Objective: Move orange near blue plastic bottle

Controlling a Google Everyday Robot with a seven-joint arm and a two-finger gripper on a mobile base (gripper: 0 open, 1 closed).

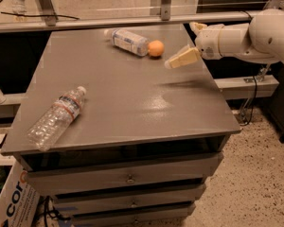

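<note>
The orange (pixel 155 48) lies on the grey table (pixel 132 103) near its far edge, right against the base end of the blue plastic bottle (pixel 128 40). The bottle lies on its side, white cap pointing left. My gripper (pixel 180 45) hangs just right of the orange, above the table's far right part. It is open and empty. One beige finger (pixel 182 59) points toward the orange without touching it, and the other finger (pixel 195 27) sits higher and further back.
A longer ribbed clear bottle (pixel 57 117) with a red-white label lies on its side at the table's front left. Drawers (pixel 128 178) sit under the tabletop. A metal rail (pixel 132 20) runs behind the table. A cardboard box (pixel 12 202) stands on the floor at lower left.
</note>
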